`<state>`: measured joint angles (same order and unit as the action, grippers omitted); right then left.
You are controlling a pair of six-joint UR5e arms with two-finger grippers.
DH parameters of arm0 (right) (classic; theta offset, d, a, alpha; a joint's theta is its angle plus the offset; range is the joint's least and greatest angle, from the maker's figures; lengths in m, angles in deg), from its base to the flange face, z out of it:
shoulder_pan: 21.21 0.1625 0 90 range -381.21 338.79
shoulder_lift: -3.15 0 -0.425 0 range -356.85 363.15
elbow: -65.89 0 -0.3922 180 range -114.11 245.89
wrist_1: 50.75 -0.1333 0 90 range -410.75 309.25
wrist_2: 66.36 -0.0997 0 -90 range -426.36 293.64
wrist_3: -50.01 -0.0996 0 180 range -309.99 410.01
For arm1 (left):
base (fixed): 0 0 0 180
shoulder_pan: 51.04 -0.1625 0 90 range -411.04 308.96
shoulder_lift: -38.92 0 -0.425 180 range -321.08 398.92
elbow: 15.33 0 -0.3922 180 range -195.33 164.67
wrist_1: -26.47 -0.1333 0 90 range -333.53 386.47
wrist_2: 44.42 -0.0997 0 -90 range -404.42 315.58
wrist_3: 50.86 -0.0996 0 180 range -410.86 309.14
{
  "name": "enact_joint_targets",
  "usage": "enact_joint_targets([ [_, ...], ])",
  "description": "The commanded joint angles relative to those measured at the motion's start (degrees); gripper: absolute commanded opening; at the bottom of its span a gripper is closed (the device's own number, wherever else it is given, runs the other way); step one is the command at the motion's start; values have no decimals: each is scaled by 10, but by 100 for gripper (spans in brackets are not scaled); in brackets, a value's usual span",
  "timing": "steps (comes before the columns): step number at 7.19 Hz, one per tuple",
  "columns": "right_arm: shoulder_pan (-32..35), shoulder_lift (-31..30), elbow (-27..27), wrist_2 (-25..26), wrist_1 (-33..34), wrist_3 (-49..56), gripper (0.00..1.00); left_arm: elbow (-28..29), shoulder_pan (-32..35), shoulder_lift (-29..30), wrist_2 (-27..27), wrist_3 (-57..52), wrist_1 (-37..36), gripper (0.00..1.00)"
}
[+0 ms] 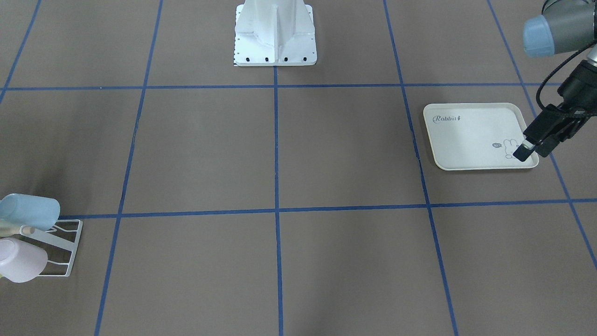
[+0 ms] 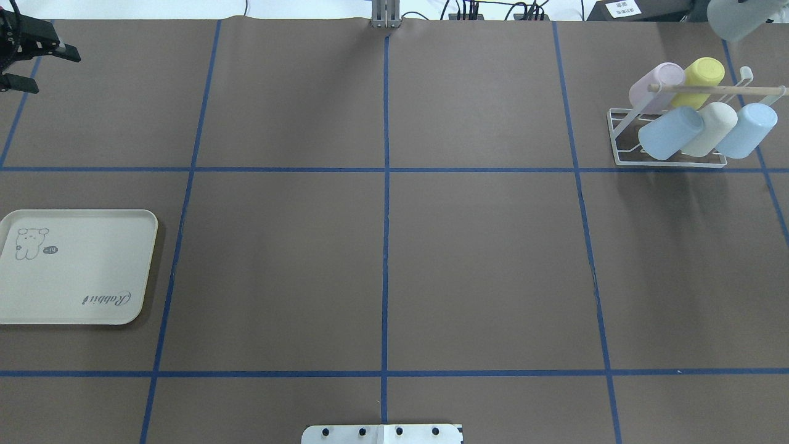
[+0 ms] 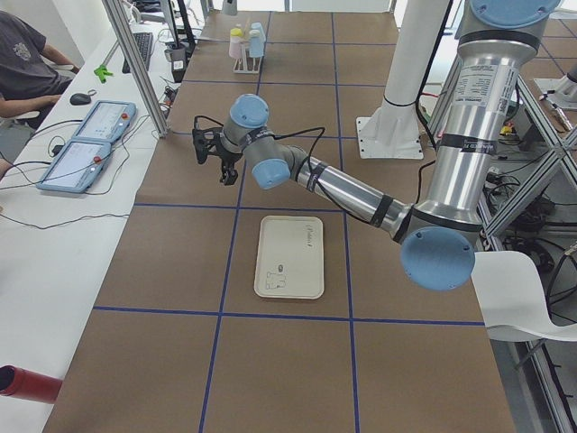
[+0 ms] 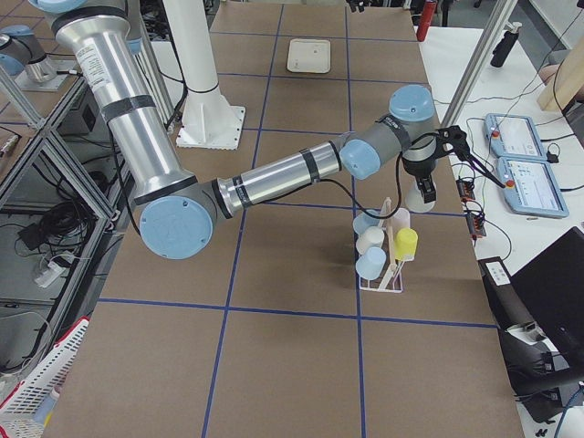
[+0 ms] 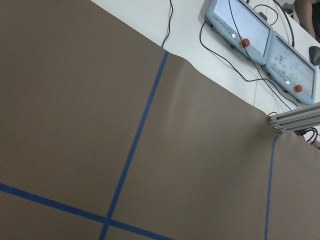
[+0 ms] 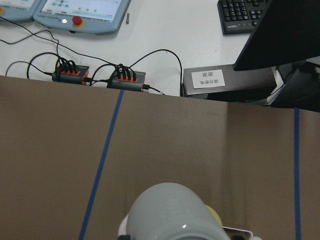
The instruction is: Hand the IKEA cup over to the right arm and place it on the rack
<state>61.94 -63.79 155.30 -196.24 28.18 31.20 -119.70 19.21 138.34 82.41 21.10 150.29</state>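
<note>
A pale grey IKEA cup point(image 6: 175, 212) fills the bottom of the right wrist view and shows at the top right corner overhead point(image 2: 736, 15). My right gripper point(image 4: 427, 178) is shut on it, just beyond and above the rack point(image 2: 622, 139). The white wire rack, also seen in the right side view point(image 4: 388, 283), carries several cups in pink, yellow, blue and cream under its wooden dowel point(image 2: 715, 90). My left gripper point(image 2: 46, 71) hangs open and empty at the far left corner, past the tray.
A cream rabbit-print tray point(image 2: 80, 290) lies bare on the left side. The robot base point(image 1: 275, 42) stands at the near middle edge. Teach pendants point(image 5: 260, 35) and power strips point(image 6: 100, 75) lie beyond the far edge. A person point(image 3: 22, 63) sits there.
</note>
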Motion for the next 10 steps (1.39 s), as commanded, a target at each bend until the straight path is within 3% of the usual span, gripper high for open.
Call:
enact_joint_targets([
  [1, 13, 9, -40, 23, 122, 141, 40, -3, 2, -18, -29, -98, -51, 100],
  [4, 16, 101, -202, 17, 121, 169, 39, -15, 2, -34, -44, -120, -68, 100],
  [10, -10, 113, -239, 20, 112, 169, 39, -25, 2, -39, -46, -119, -69, 100],
])
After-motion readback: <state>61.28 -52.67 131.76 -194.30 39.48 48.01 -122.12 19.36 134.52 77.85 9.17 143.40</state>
